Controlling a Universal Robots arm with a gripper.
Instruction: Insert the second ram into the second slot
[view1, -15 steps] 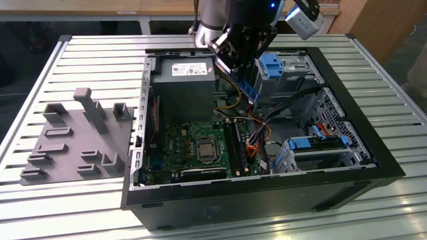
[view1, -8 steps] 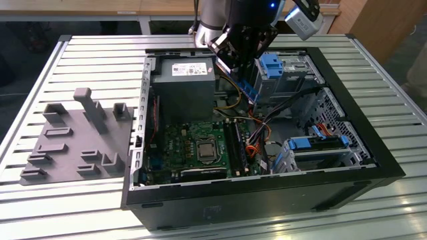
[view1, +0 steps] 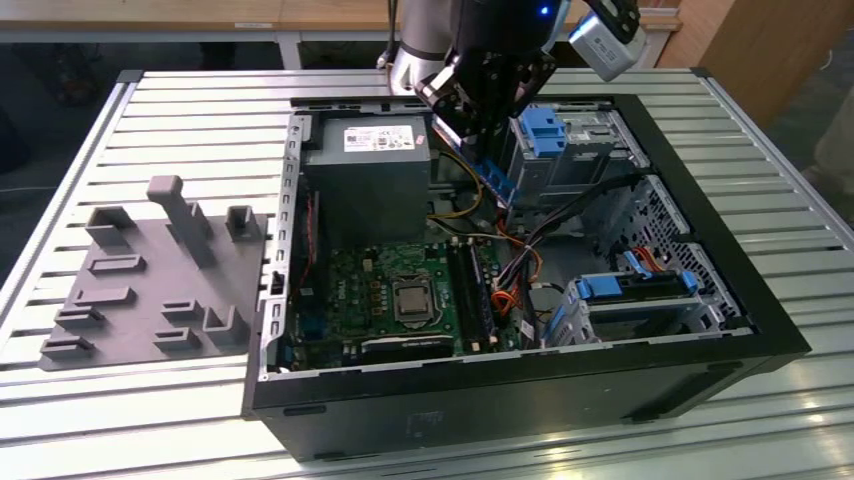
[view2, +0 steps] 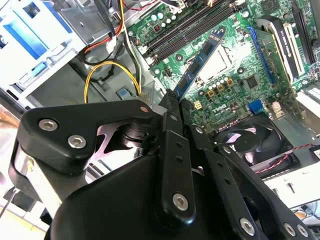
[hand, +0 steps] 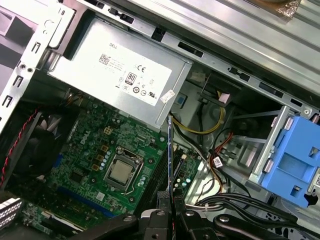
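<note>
Slatted metal surface (view1: 187, 100) carries an open computer case (view1: 750, 322). Toward the case's twelve o'clock in the exterior view, the pincer (view1: 491, 128) pinches the second ram (view1: 498, 178), which hangs unseated above the motherboard (view1: 387, 270).

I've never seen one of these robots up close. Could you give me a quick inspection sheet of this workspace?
Surface: slatted metal table carrying an open computer case.
Job's things: second ram held in the air over the motherboard, not in a slot.
Clutter: grey fixture plate beside the case, on the exterior view's left.
Grippers: gripper shut on one end of the second ram.
Cables: yellow wires looped near the power supply.
Surroundings: wooden panels past the table's far edge.
</note>
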